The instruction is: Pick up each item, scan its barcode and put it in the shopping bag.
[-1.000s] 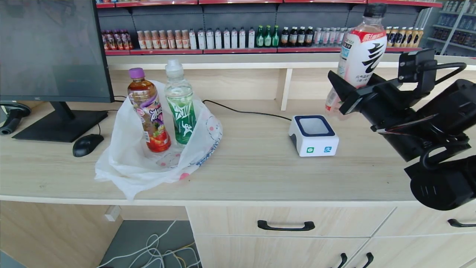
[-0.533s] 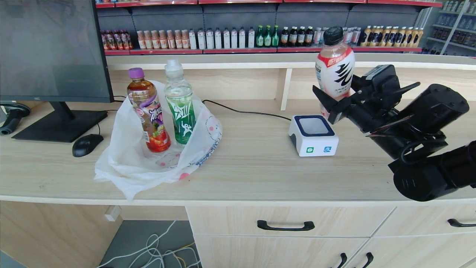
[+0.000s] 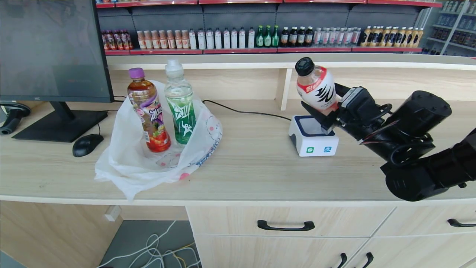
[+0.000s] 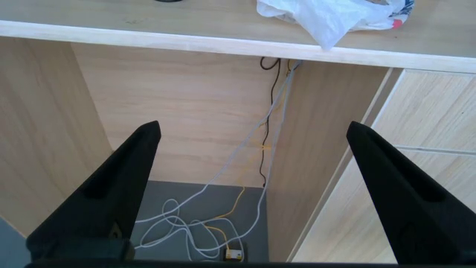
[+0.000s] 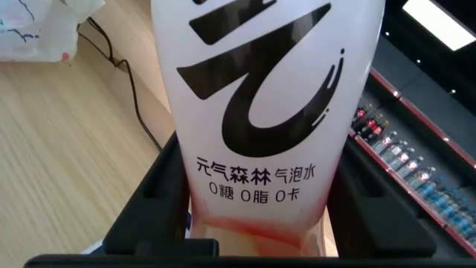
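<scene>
Here, in the head view, the right pincer is clamped on the white-labelled bottle and holds it tilted, black cap leaning toward the robot's left, just above the scanner on the tabletop. The shopping bag lies well apart to the left, with a purple-capped bottle and a green bottle standing upright in it.

In the left wrist view, the left pincer hangs below the tabletop edge, its fingers wide apart and holding nothing.

In the right wrist view, the fingers grip the held bottle low on its body, near the base, where pale pink liquid shows. It looks full, so probably fairly heavy for its size. The plastic wall should give a little under a squeeze, and the glossy label is likely slippery. With the hold this low and the bottle tilted, the weight above could make it pivot. The straight labelled body is the safer place to grip, not the tapered shoulder.
</scene>
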Robot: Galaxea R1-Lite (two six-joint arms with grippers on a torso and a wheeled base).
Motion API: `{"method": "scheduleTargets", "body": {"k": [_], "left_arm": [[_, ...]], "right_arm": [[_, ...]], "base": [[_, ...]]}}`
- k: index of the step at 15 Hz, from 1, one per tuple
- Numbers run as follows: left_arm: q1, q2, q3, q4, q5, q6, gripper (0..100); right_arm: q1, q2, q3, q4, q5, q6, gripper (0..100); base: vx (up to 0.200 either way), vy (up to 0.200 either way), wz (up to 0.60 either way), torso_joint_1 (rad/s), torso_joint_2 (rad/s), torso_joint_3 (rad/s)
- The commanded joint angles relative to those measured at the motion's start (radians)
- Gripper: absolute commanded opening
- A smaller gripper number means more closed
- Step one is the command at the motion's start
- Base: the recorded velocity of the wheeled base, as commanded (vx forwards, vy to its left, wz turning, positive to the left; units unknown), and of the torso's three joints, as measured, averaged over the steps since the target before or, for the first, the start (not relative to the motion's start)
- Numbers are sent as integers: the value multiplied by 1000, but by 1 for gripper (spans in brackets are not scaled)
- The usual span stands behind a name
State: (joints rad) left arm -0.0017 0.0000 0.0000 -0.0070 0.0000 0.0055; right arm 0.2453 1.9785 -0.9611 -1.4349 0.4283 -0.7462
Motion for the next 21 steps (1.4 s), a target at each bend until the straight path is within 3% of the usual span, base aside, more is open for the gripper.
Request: {"method": "scheduleTargets", "body": {"k": [1, 13, 21], "left_arm": [[0, 0, 0, -1, 0, -1, 100], [0, 0, 0, 1, 0, -1, 100], [0, 0, 0, 1, 0, -1, 100]], "right_arm": [[0, 40, -16, -1, 12, -21, 0], [-35, 52, -68, 31, 191, -79, 0], [-41, 48, -59, 31, 193, -76, 0]], "base": [[0, 0, 0, 0, 0, 0], [0, 0, 0, 0, 0, 0], [0, 0, 0, 0, 0, 0]]}}
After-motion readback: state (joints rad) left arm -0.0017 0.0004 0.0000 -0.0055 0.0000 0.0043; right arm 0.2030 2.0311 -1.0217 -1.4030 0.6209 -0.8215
